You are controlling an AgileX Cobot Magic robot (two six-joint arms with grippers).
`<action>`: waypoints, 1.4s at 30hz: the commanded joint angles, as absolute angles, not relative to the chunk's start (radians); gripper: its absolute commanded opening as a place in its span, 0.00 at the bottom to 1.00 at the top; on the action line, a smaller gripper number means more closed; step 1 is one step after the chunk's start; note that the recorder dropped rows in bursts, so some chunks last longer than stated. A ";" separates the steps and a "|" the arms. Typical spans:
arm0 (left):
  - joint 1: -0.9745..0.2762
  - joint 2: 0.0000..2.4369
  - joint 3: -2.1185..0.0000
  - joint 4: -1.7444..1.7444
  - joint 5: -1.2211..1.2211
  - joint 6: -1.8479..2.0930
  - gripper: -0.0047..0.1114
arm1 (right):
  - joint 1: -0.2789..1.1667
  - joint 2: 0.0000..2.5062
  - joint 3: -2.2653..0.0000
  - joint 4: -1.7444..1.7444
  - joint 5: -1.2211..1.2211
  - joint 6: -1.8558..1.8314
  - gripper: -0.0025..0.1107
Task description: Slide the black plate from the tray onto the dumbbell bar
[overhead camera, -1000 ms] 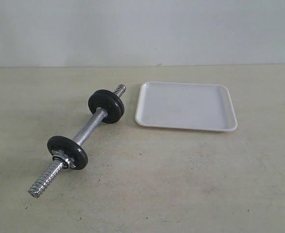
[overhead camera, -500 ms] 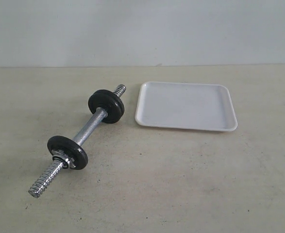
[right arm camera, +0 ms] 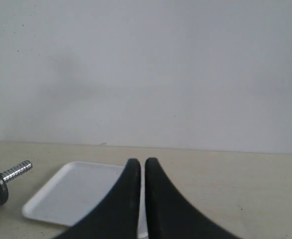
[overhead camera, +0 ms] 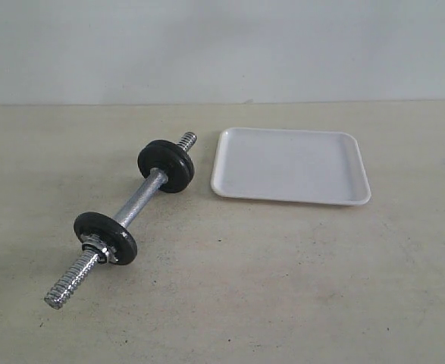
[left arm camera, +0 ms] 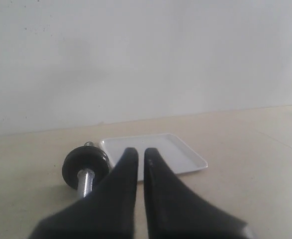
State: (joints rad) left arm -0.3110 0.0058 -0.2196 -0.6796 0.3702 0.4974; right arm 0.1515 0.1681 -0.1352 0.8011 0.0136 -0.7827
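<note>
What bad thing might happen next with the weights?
1. The round black plate nearest the shallow white plastic tray shows no nut outside it; a bump might slide it off the shiny chrome dumbbell bar.
2. The bar lies loose on the beige table and might roll.

My left gripper (left arm camera: 137,155) has its two black fingers drawn together, with only a thin slit between them and the tips pointing forward above the surface. My right gripper (right arm camera: 142,164) sits the same way, fingers nearly touching and empty.
</note>
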 commanded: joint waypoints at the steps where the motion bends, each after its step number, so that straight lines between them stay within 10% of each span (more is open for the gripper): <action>1: -0.311 0.008 -0.216 -0.692 0.366 0.486 0.08 | 0.151 0.125 -0.132 0.802 0.023 -0.781 0.03; 21: -0.311 0.006 -0.216 -0.692 0.364 0.486 0.08 | 0.149 0.000 -0.116 0.734 0.124 -0.740 0.03; 29: -0.311 0.006 -0.216 -0.692 0.366 0.486 0.08 | 0.149 0.000 -0.075 -0.241 0.146 0.237 0.03; 42: -0.311 0.006 -0.216 -0.692 0.366 0.486 0.08 | 0.149 0.000 0.000 -0.152 0.330 0.025 0.03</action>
